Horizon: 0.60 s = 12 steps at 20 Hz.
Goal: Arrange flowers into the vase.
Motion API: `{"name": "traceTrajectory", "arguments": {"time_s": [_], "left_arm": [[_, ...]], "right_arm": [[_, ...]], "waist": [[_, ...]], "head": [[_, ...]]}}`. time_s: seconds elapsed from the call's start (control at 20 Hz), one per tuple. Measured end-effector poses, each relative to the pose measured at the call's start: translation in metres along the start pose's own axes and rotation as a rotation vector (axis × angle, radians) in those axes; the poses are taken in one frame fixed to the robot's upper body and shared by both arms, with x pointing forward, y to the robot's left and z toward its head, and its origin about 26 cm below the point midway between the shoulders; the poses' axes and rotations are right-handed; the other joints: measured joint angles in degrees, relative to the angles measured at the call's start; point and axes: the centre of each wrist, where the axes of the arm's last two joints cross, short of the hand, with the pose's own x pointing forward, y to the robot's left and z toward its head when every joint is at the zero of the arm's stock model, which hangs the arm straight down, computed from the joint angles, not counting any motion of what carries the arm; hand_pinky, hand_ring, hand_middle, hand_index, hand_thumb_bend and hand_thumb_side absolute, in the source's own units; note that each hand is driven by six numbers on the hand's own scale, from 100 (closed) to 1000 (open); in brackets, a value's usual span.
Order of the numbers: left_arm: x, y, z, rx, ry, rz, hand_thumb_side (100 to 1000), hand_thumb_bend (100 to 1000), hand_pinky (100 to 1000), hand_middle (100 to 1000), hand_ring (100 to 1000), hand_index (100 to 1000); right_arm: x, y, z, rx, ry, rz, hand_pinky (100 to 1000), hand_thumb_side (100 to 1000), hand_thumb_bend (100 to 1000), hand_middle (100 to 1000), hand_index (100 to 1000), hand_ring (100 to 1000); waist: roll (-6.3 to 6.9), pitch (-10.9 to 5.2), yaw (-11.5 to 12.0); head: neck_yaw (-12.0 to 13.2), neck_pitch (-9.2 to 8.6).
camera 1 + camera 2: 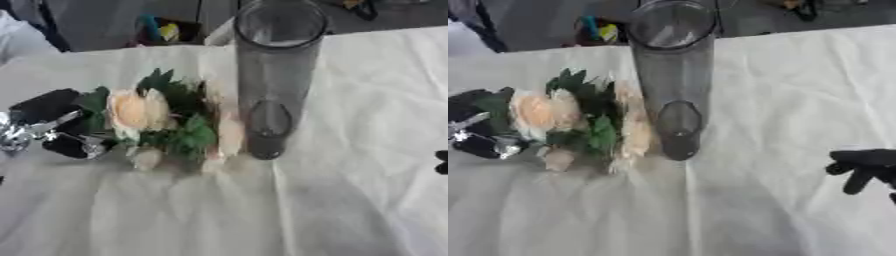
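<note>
Cream flowers (162, 120) lie sideways, blooms toward the upright vase (274, 75).

Right robot hand (866, 167) cut off at frame edge; flower stems hidden.

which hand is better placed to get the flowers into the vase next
Left, probably. The left hand is already at the flowers, fingers curled at the bunch's left end, across the flowers from the empty vase. The right hand sits at the right edge, well apart from both, holding nothing.
</note>
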Motion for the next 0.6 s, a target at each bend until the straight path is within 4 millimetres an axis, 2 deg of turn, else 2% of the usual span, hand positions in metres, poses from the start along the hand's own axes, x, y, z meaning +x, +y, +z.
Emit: {"name": "traceTrajectory", "arguments": {"time_s": [0.35, 0.6], "left_arm": [[0.0037, -0.0017, 0.0028, 0.116, -0.004, -0.001, 366, 179, 100, 100, 100, 106], [0.0054, -0.0008, 0.005, 0.184, -0.01, 0.035, 348, 156, 100, 100, 100, 103]], "right_arm": [[0.0, -0.0001, 0.0001, -0.004, -0.003, -0.006, 846, 1000, 100, 514, 824, 704], [0.0, 0.0, 0.0004, -0.006, -0.004, -0.01, 845, 1000, 100, 514, 824, 704]], "waist": [[-0.01, -0.01, 0.1], [-0.01, -0.02, 0.35]], "head": [[-0.13, 0.0], [-0.17, 0.0]]}}
